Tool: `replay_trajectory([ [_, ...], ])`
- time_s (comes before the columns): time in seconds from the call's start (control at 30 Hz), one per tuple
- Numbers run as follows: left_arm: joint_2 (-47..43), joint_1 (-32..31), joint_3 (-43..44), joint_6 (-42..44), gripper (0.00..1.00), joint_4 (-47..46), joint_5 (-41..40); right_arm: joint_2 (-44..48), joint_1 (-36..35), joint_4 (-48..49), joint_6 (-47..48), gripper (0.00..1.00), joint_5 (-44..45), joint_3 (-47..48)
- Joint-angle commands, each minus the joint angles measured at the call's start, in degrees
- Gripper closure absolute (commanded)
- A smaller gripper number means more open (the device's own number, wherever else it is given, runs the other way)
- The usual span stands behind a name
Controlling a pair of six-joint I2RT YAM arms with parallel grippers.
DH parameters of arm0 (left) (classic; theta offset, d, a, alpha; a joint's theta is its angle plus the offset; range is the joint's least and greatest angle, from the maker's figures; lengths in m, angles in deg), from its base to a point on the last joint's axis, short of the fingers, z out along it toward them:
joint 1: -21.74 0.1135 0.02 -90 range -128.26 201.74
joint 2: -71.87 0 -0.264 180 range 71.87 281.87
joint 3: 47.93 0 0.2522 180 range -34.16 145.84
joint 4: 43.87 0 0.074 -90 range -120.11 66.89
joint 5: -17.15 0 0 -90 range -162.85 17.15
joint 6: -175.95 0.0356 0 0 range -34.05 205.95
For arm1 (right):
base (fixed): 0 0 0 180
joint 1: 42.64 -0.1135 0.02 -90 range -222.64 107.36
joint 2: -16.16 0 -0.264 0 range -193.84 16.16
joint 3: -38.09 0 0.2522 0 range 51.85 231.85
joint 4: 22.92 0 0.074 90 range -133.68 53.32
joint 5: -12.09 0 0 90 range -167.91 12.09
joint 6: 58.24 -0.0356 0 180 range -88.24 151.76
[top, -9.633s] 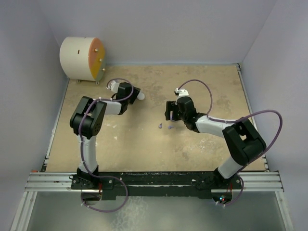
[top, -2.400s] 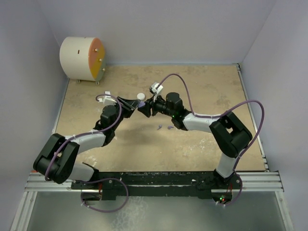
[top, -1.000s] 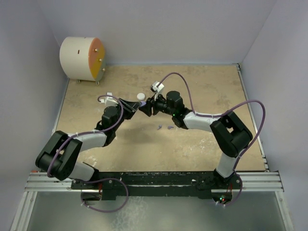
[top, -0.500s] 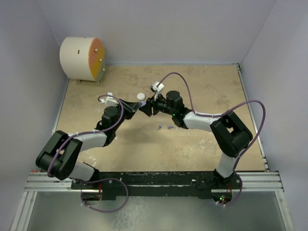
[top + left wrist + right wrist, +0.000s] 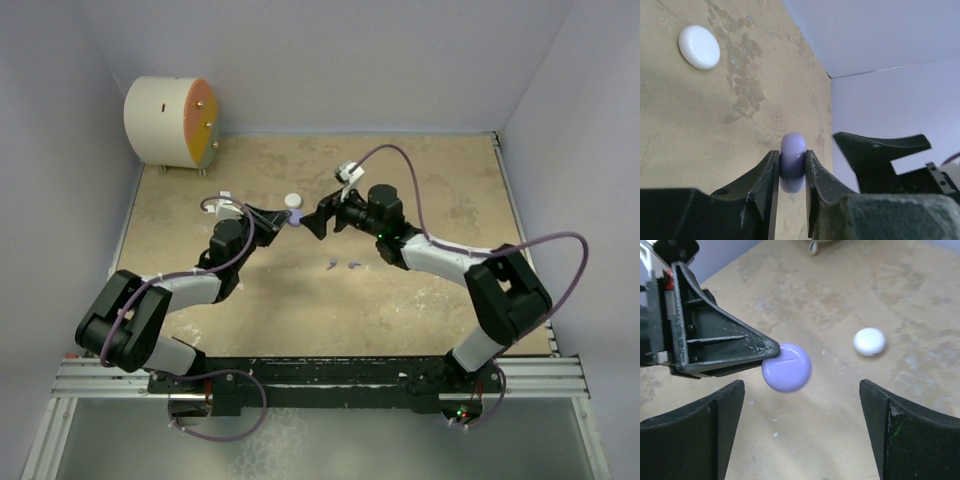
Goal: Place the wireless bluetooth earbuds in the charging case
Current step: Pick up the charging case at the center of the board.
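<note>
Left gripper point(image 5: 792, 162) pinching the lilac case half point(image 5: 792, 145), right gripper point(image 5: 800, 387) wide open
The lilac half is clamped on edge above the table point(image 5: 420, 310); the right jaws face it, holding nothing. The white half point(image 5: 699, 46) lies beyond the left gripper's tips; two earbuds point(image 5: 353, 265) lie on the table, base-side of both grippers.

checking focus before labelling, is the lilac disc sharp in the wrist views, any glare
left wrist: lilac disc sharp, soft sheen on its rim, no glare; right wrist: its face slightly blurred, white disc very bright; top external: even light, discs tiny
</note>
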Motion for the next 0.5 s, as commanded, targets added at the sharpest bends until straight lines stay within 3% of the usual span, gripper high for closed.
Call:
replay_trajectory([
  [0.0, 1.0, 1.8, 2.5, -0.6, 1.0, -3.2, 0.9, 8.4, 2.5, 2.4, 0.9, 0.0, 1.9, -3.3],
  [0.13, 2.2, 2.0, 3.3, -0.7, 1.0, -4.2, 2.1, 10.1, 2.8, 2.9, 1.8, 0.0, 3.1, -5.0],
  [0.27, 3.4, 2.0, 3.6, -1.2, 1.0, -6.1, 3.6, 5.7, 3.5, 1.8, 1.4, 0.0, -0.6, -2.3],
  [0.47, 3.5, 1.9, 3.7, -1.1, 1.0, -7.4, 4.6, 3.2, 3.3, 5.2, -0.8, 0.0, 10.3, -1.6],
])
